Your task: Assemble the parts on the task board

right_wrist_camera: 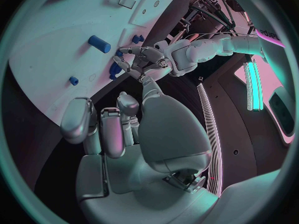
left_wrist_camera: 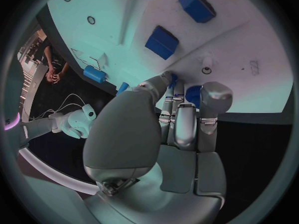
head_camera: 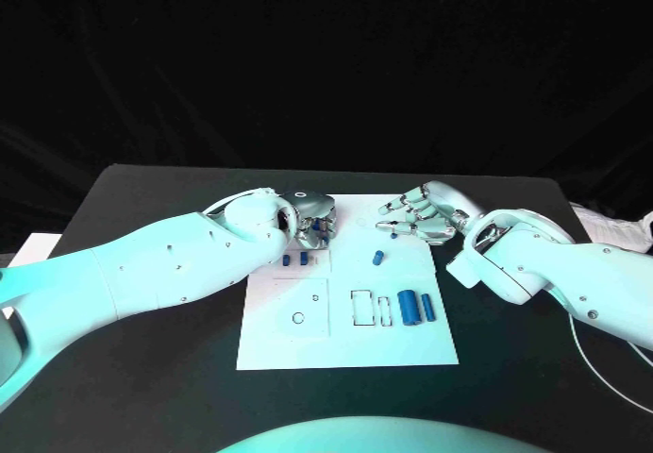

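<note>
Two hands met over the task board (head_camera: 409,349), mid-frame: the left hand (head_camera: 311,219) pinched a small blue part (left_wrist_camera: 172,79) at its fingertips; the right hand (head_camera: 425,212) hovered with fingers loosely apart, empty.

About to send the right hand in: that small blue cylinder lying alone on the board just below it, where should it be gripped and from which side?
Likely best pinched across its round sides at mid-length, coming straight down from above. The small blue cylinder lies flat on the task board with bare board all round it, so fingers can close on both sides. The right hand hovers close by, holding nothing.
</note>
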